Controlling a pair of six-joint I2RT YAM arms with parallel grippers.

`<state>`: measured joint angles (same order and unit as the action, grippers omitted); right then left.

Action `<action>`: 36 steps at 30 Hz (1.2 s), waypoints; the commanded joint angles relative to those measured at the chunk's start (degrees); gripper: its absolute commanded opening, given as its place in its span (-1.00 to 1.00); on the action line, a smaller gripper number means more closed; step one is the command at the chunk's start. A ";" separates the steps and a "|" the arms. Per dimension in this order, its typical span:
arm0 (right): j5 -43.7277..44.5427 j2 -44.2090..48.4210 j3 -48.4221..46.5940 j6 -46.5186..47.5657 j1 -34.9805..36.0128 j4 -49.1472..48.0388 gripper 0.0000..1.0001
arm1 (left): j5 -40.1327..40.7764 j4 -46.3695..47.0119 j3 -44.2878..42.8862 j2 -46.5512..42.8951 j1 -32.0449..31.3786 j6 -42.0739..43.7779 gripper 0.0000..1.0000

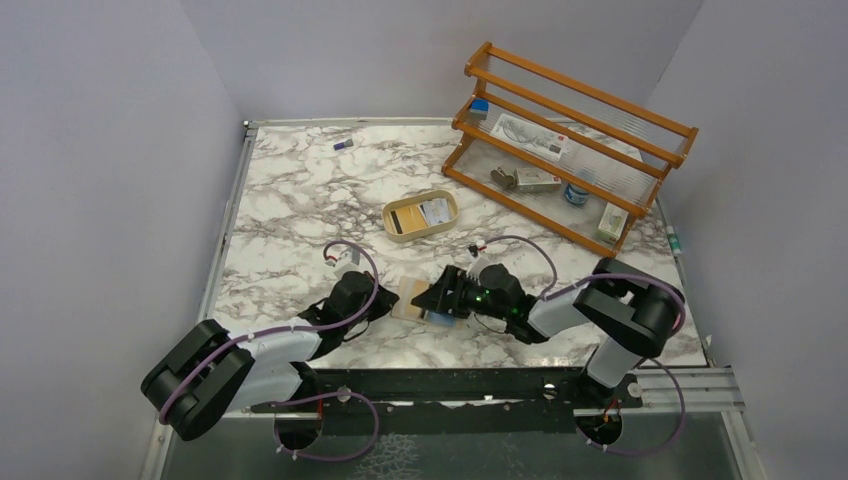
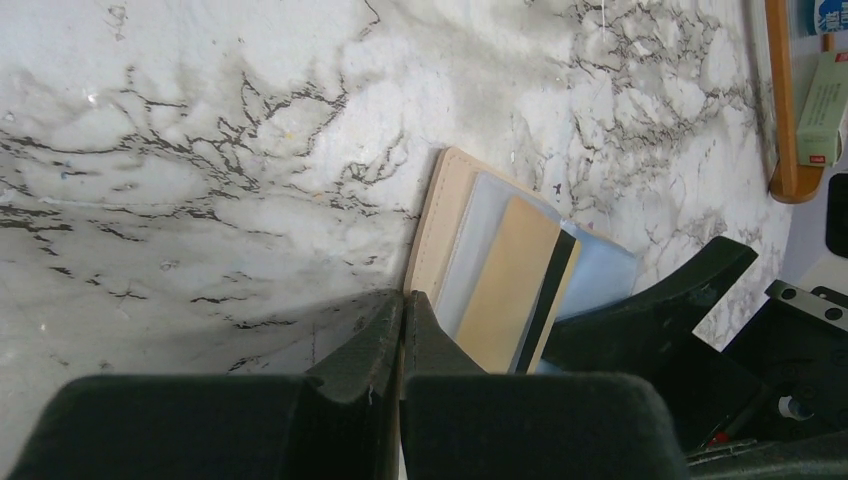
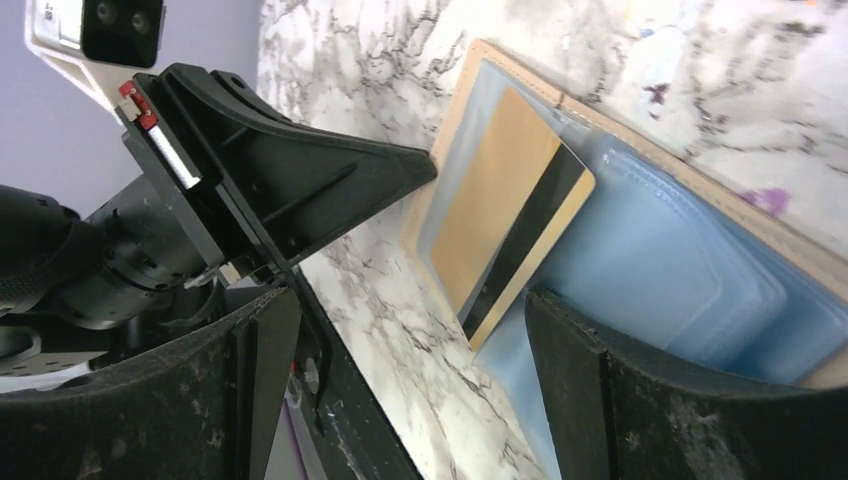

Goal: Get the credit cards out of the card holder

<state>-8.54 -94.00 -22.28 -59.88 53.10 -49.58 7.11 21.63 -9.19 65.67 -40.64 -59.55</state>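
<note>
The beige card holder [image 1: 410, 299] lies open on the marble table between both grippers. My left gripper [image 2: 403, 312] is shut on its near beige edge [image 2: 438, 215]; this gripper also shows in the top view [image 1: 387, 300]. A gold-tan card with a black stripe [image 3: 505, 215] sticks partway out of a clear pocket, also seen in the left wrist view [image 2: 512, 285]. Pale blue layers [image 3: 665, 270] lie beside it; I cannot tell card from sleeve. My right gripper [image 3: 410, 390] is open over the holder's edge, one finger [image 3: 575, 385] on the pale blue part.
An oval tan tray [image 1: 394, 222] with flat card-like items sits behind the holder. A wooden rack [image 1: 570, 140] with small boxes stands at the back right. A small dark object [image 1: 343, 145] lies at the back left. A black rail [image 1: 450, 385] runs along the near edge.
</note>
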 commanded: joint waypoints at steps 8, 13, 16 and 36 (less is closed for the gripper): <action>-8.11 -9.89 -2.71 -3.89 2.44 -6.59 0.76 | 1.94 -2.28 0.72 1.01 -1.10 -0.44 -1.00; -8.83 -8.91 -2.50 -4.71 2.53 -7.15 0.76 | 1.85 -1.81 0.56 2.02 -1.35 -0.47 -1.00; -8.23 -7.02 -2.71 -4.22 2.47 -5.60 0.76 | 1.93 -1.56 0.65 2.20 -1.45 -0.56 -1.00; 4.14 -6.65 -11.10 -4.94 2.44 1.77 0.72 | 2.20 -0.36 2.07 1.66 -2.33 -1.53 -1.00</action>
<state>-10.83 -101.62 -31.92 -62.37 54.81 -47.81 12.21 24.75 -8.69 67.22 -41.50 -60.25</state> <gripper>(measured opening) 0.859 0.005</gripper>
